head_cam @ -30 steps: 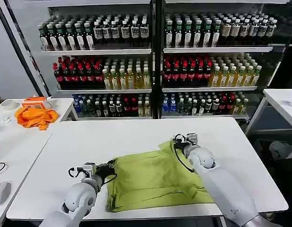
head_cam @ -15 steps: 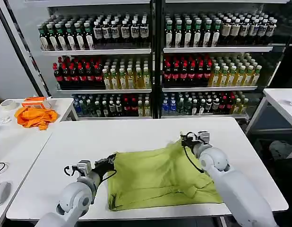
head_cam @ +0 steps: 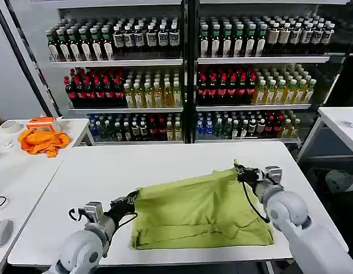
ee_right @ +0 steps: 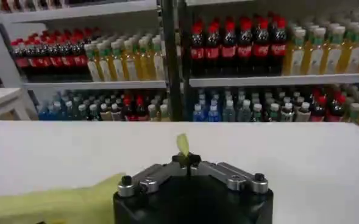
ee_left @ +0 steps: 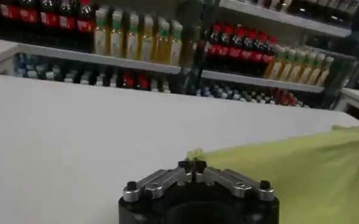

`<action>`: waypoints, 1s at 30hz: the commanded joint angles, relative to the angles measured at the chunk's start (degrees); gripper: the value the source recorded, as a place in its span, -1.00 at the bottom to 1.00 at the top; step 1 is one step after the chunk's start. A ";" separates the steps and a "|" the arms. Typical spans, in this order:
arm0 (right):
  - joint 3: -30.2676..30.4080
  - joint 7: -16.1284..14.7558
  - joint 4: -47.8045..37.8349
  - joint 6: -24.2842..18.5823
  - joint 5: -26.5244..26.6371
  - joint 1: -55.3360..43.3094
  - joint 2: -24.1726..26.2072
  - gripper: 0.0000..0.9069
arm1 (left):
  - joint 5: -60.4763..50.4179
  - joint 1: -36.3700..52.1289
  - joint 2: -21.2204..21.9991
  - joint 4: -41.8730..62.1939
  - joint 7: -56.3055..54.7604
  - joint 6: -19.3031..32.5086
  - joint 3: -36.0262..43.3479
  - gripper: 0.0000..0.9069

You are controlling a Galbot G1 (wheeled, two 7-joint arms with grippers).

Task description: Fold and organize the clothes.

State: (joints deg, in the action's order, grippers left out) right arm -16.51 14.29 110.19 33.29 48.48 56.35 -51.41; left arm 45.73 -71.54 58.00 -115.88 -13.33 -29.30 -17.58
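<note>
Both grippers pinch the lime-green T-shirt (head_cam: 202, 212): the left gripper (head_cam: 132, 200) clamps its left corner, the right gripper (head_cam: 240, 169) its raised far right corner. The shirt lies near the front edge of the white table (head_cam: 165, 162). To fold cleanly, I'd keep the top hem taut and level between them. Bare tabletop stretches toward the far edge; the front edge is close.

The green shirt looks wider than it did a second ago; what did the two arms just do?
Both grippers pulled apart: the right gripper carried its pinched corner of the T-shirt out to the robot's right, and the left gripper drew its corner slightly left, stretching the cloth flatter. Both jaws stayed shut on it. The orange cloth and table are unchanged.
</note>
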 commanded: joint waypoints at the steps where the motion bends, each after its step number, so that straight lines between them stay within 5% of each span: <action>1: -9.87 0.57 14.09 -0.01 -0.37 17.28 1.79 -1.00 | -3.76 -5.68 -0.82 -3.58 1.08 0.26 -1.16 -0.96; 22: -13.85 1.19 15.09 -0.04 -7.32 30.29 -5.01 -1.00 | -19.11 -6.37 -1.95 -0.85 2.73 1.95 2.18 -0.96; 23: -13.42 1.21 14.72 -0.03 -7.78 29.93 -5.35 -1.00 | -19.51 -6.33 -1.85 -0.64 2.86 1.96 2.39 -0.87; 24: -13.02 1.25 14.40 0.00 -8.41 29.59 -5.67 -1.00 | -19.53 -6.26 -1.66 -0.50 2.80 1.94 2.54 -0.51; 25: -12.68 1.17 14.12 -0.01 -9.16 29.38 -6.00 -0.76 | -19.53 -6.21 -1.35 -0.42 2.66 1.99 2.62 0.78; 26: -12.20 1.06 13.83 -0.03 -9.75 29.07 -6.30 1.00 | -19.54 -6.18 -1.21 -0.43 2.59 2.13 2.65 1.00; 30: -11.55 0.72 13.96 -0.06 -11.59 29.28 -7.35 1.00 | -20.21 -6.70 -0.60 -1.14 2.33 3.51 2.82 1.00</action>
State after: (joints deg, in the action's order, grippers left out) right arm -28.64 15.37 124.08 33.30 41.33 82.77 -56.25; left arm 29.93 -77.42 56.73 -117.00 -10.91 -27.13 -15.22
